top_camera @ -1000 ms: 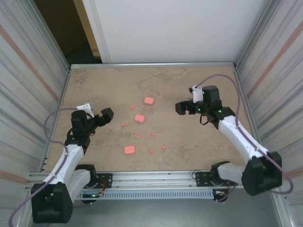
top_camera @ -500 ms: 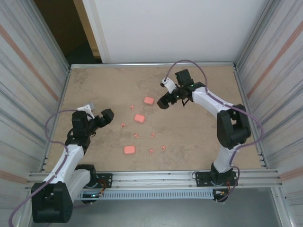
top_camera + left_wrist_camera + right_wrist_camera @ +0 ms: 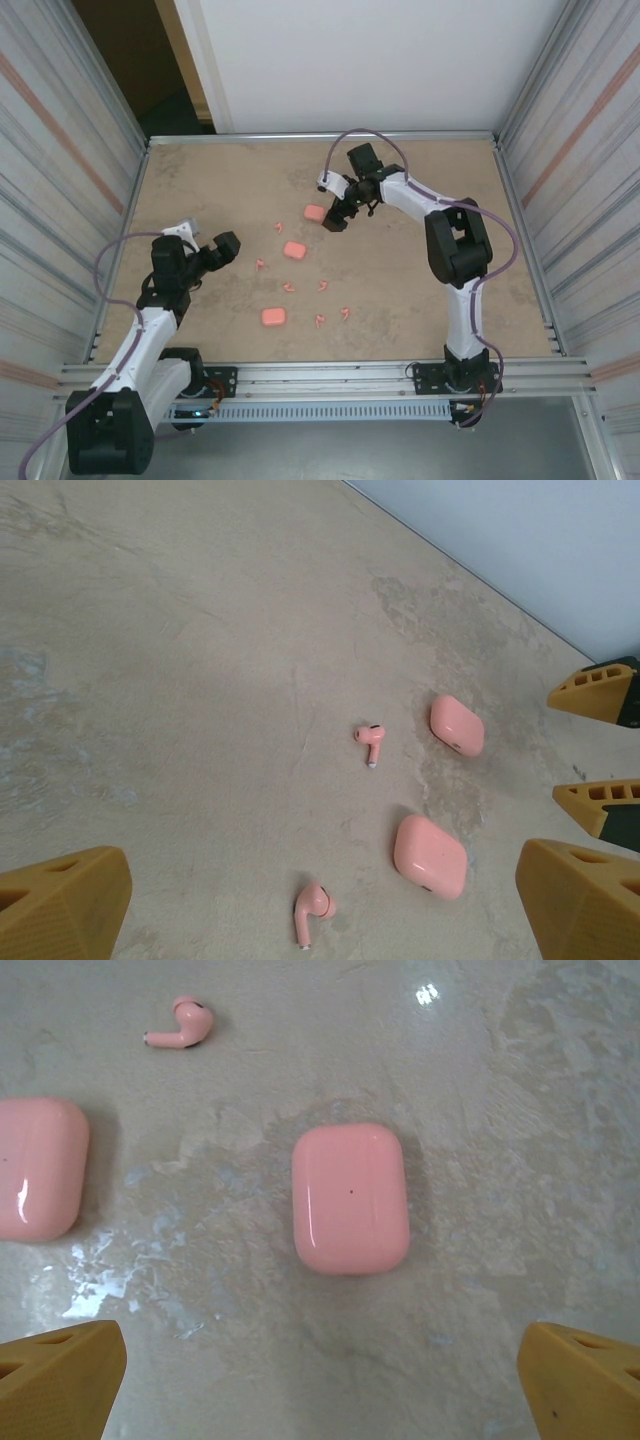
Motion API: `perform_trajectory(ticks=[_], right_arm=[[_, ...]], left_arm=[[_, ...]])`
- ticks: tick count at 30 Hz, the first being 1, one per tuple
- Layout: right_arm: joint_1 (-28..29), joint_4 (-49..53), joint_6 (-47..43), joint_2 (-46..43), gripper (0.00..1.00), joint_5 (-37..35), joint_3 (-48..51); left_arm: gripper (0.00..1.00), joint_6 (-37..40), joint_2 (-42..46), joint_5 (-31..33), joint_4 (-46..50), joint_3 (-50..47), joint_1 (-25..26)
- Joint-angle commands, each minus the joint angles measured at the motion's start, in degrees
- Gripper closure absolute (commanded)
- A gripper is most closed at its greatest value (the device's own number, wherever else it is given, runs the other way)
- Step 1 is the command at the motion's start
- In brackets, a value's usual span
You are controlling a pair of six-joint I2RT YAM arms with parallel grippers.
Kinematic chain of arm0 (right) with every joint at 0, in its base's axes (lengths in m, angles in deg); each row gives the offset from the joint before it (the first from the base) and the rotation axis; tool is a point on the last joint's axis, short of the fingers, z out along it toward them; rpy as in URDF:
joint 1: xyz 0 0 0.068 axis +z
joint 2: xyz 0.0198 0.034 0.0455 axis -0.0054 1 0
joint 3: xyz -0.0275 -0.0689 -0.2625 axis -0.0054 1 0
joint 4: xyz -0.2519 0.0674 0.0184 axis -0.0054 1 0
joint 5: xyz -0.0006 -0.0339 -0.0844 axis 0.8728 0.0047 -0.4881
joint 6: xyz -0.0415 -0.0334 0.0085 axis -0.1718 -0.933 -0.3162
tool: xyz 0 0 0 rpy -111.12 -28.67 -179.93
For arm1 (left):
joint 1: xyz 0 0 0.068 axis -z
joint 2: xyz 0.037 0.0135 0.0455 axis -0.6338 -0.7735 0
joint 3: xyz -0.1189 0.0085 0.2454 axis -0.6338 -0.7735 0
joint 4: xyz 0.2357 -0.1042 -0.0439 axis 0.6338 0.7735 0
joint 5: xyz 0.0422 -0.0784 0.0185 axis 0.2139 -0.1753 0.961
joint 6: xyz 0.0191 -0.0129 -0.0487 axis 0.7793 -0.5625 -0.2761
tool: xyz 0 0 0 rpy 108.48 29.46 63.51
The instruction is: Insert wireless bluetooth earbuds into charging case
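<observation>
Tabletop (image 3: pixel 200 190): three closed pink charging cases (image 3: pixel 294 250), set well apart; six pink earbuds (image 3: pixel 324 285) lay loose among them, none in a case. Right gripper (image 3: pixel 336 218): jaws spread wide, holding nothing, hovered over the far case (image 3: pixel 350 1200), with the middle case (image 3: pixel 35 1168) and one earbud (image 3: pixel 180 1025) near. Left gripper (image 3: pixel 222 246): jaws spread wide, holding nothing, was at the left, apart from every item

Salmon-pink earbuds (image 3: pixel 371 742) and cases (image 3: pixel 350 1200), mottled beige table (image 3: pixel 420 290)

Six salmon-pink earbuds (image 3: pixel 289 287) lying loose, scattered among three closed pink cases (image 3: pixel 294 250).
</observation>
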Motion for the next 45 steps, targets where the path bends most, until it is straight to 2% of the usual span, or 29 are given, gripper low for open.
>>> perform_trajectory(ticks=[1,11,20,27,32,37,45], right_arm=[[1.4,2.7,-5.1,3.5,0.01,0.2,-3.5],[2.5,7.5,-4.7,12.9,0.00,0.4,-16.1],[2.6,12.5,-5.2,18.7,0.07,1.2,-23.9],[2.7,13.7,-6.2,20.1,0.13,0.7,-24.6],[2.7,14.8,-6.7,20.5,0.22,0.8,-24.6],[2.7,15.2,-7.0,20.6,0.37,0.5,-24.4],[3.1,12.7,-7.3,20.1,0.55,-0.4,-22.8]], left_arm=[[0.01,2.0,1.0,1.1,1.1,0.0,0.0],[0.01,2.9,-0.1,1.0,0.5,0.0,0.0],[0.01,3.5,-1.1,1.5,1.0,0.4,0.0],[0.01,4.0,-1.2,2.0,1.4,0.7,0.0],[0.01,4.1,-1.4,2.2,1.7,1.0,0.0],[0.01,4.2,-1.4,2.3,2.3,1.5,0.0],[0.01,4.0,-0.2,2.2,3.8,2.0,0.0]])
